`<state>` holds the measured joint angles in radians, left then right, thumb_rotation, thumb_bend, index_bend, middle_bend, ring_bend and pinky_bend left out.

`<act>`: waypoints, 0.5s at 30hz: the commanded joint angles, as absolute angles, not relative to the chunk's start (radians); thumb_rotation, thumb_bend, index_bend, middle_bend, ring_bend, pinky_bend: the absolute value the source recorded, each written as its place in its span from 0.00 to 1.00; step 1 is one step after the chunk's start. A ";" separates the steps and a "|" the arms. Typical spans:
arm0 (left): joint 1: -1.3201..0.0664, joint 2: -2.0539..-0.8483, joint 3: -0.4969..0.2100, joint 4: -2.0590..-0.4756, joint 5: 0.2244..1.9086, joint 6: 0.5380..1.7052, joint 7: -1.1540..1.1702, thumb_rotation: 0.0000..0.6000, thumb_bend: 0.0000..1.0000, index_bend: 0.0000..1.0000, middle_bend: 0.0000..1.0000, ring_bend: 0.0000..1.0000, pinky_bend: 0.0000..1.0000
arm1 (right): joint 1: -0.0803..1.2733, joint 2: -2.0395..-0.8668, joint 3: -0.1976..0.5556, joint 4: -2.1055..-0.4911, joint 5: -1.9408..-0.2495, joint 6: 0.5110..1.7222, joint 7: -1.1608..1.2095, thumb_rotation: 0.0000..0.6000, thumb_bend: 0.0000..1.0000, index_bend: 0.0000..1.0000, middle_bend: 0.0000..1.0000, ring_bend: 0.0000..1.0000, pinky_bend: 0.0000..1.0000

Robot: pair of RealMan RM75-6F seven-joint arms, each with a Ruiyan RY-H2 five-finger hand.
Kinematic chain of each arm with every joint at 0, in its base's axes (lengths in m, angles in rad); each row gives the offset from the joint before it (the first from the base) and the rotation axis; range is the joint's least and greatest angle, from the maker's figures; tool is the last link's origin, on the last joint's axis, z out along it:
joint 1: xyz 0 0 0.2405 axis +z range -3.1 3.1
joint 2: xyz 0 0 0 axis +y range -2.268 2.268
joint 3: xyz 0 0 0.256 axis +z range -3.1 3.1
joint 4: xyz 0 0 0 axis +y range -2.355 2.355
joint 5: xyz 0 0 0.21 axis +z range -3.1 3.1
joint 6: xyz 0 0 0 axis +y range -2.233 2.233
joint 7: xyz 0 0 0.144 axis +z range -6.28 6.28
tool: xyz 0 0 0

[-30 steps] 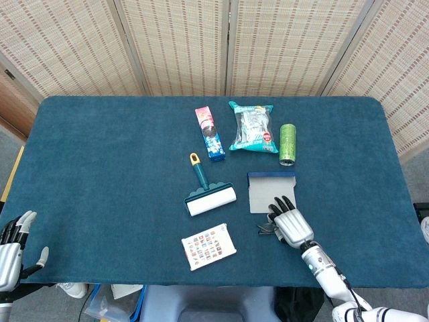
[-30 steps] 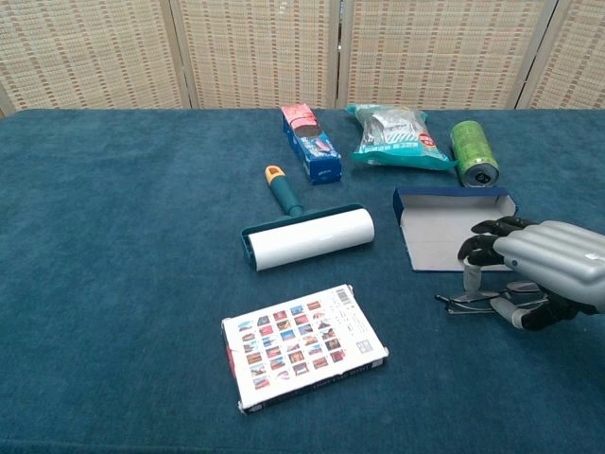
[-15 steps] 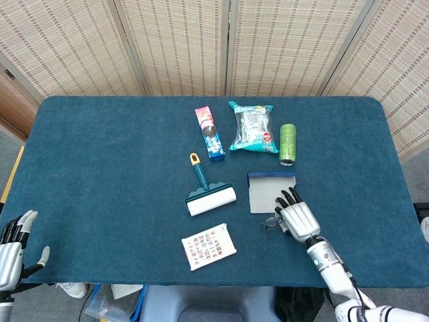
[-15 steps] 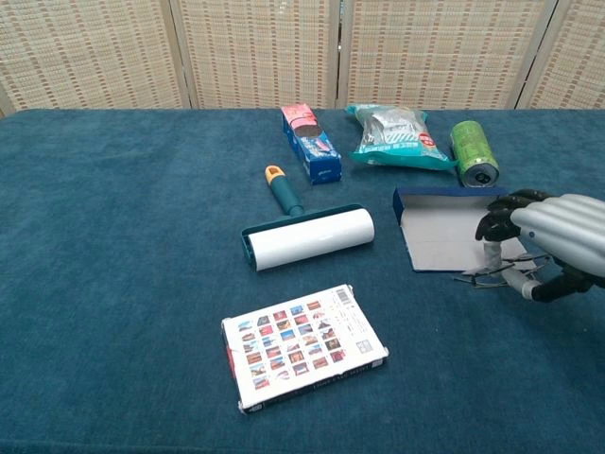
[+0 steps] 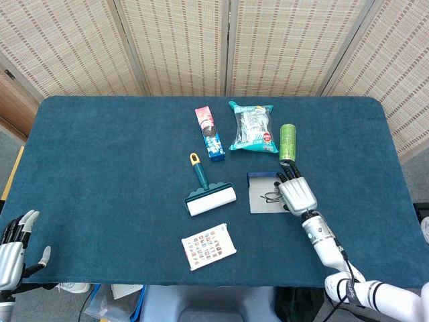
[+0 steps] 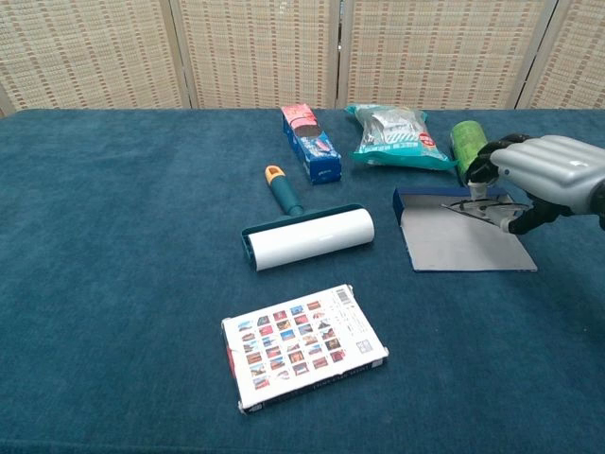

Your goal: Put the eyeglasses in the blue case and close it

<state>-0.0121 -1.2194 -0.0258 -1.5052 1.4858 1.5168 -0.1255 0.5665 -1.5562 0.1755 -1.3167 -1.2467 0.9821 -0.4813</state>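
Observation:
The blue case (image 5: pixel 263 194) (image 6: pixel 454 241) lies open on the table, its grey inner flap facing up. My right hand (image 5: pixel 296 192) (image 6: pixel 544 170) hovers over the case's right part and pinches the eyeglasses (image 5: pixel 270 196) (image 6: pixel 475 207) by their right end, holding them just above the flap. The thin dark frame juts left from under the fingers. My left hand (image 5: pixel 12 249) hangs off the near-left table corner with its fingers apart and nothing in it; the chest view does not show it.
A green can (image 5: pixel 287 143) (image 6: pixel 470 148) lies right behind the case, close to my right hand. A snack bag (image 5: pixel 252 126), a pink-blue box (image 5: pixel 209 133), a lint roller (image 5: pixel 209 198) and a picture-covered box (image 5: pixel 208 246) lie further left.
My right hand has lifted the eyeglasses off the cloth in front of the case and carried them away from me, over the open grey flap. The left hand has barely moved.

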 commanded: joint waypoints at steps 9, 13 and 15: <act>-0.013 -1.219 -0.024 -1.505 1.482 1.510 -0.121 1.00 0.40 0.00 0.00 0.00 0.00 | 0.610 -1.651 0.193 -1.199 -1.161 0.962 -0.508 1.00 0.44 0.34 0.21 0.08 0.00; -0.017 -1.221 -0.024 -1.505 1.485 1.506 -0.120 1.00 0.40 0.00 0.00 0.00 0.00 | 0.607 -1.655 0.189 -1.198 -1.162 0.978 -0.501 1.00 0.40 0.16 0.16 0.08 0.00; -0.020 -1.223 -0.025 -1.504 1.485 1.501 -0.119 1.00 0.40 0.00 0.00 0.00 0.00 | 0.608 -1.655 0.190 -1.198 -1.160 0.984 -0.497 1.00 0.39 0.10 0.14 0.08 0.00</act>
